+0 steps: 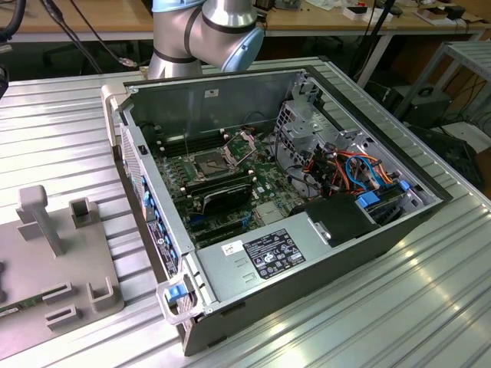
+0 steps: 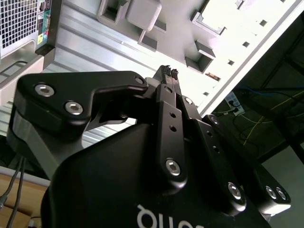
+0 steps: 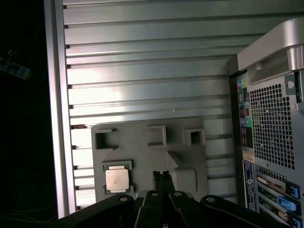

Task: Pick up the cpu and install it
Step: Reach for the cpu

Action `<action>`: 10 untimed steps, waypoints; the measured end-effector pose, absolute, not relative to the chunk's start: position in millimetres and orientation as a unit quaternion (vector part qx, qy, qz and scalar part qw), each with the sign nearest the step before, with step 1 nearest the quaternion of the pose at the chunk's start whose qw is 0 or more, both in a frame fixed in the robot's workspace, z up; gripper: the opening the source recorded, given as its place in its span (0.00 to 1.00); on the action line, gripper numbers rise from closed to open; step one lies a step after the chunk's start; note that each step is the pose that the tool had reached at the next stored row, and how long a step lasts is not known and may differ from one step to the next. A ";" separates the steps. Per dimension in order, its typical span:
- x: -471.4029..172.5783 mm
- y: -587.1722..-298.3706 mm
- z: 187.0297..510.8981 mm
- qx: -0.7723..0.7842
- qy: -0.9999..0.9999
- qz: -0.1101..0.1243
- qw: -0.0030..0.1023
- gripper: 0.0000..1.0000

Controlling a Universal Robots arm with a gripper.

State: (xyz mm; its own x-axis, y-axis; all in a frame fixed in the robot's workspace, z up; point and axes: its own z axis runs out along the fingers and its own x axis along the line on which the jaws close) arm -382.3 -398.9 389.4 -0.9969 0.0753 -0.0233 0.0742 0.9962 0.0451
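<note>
Cpu (image 3: 117, 180) lies flat, silver top up, in a recess of the grey holder (image 3: 137, 161) on the table (image 3: 142, 71). My fingers (image 3: 161, 175) hang over the holder near it, pressed together and empty, with the case (image 3: 270, 118) beyond. I judge it light, stiff and delicate underneath; best gripped by opposite edges.

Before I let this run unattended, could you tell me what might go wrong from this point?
1. The gripper is shut and off to one side of the cpu. Descending like this could strike the grey fixture instead of grasping the chip.
2. The socket lies low inside the computer case, close to the raised bracket. The arm might clip either on the way in.
</note>
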 end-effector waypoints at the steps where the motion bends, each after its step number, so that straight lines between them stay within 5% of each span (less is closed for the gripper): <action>1: -383.2 -398.8 389.4 0.037 0.999 0.022 0.012 0.11; 10: -384.1 -398.9 387.3 0.037 0.999 0.022 0.013 0.11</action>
